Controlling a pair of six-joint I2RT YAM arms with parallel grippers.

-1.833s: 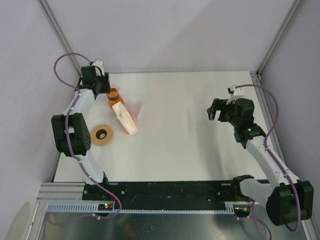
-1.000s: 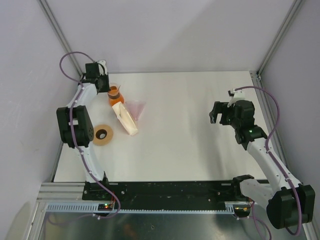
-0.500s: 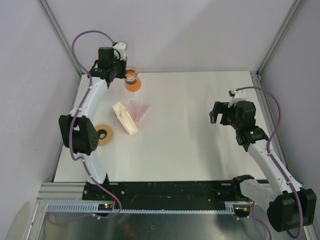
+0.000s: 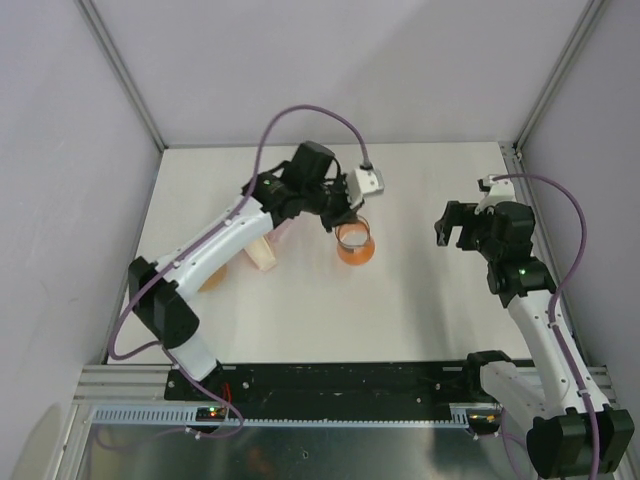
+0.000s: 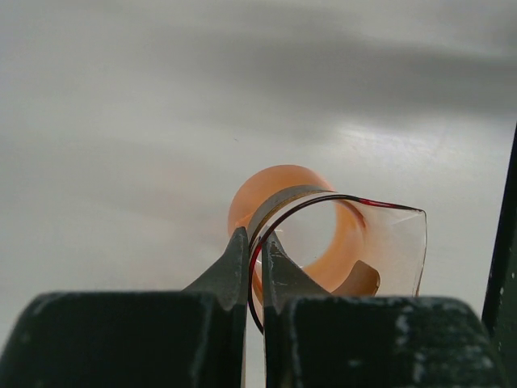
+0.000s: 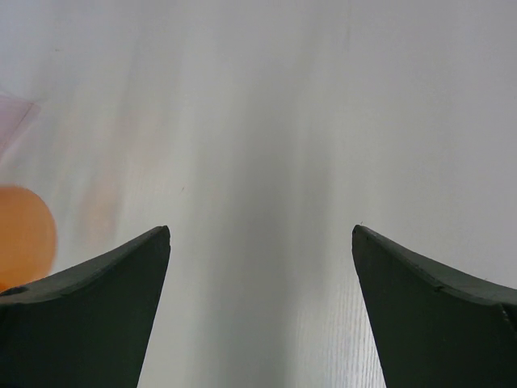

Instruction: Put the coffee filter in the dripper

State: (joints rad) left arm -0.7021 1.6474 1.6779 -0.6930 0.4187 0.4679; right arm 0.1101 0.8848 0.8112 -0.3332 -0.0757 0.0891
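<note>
- White matte tabletop point(image 4: 420, 310), plain pale walls and bare aluminium rails around it. Pretty clinical-looking booth tbh.
- Left arm is stretched out to mid-table. The left gripper point(image 5: 252, 242) is pinched tight on the thin rim of a little clear beaker point(image 4: 354, 245), which has a glassy wall, a round mouth and an orange-tinted bottom.
- Right gripper point(image 4: 452, 228) hangs over the right side, its dark wedge-shaped fingers spread wide with nothing between them.
- Dripper point(image 4: 283, 230): only a sliver of pinkish see-through plastic shows from behind the left arm, towards the far left of the table. It sits just beside the cream wedge-shaped stack of folded filters point(image 4: 263, 257).
- Can't pick out a single loose coffee filter apart from that stack.
- Flat tan ring point(image 4: 212, 278) peeks out under the arm, left of the stack.
</note>
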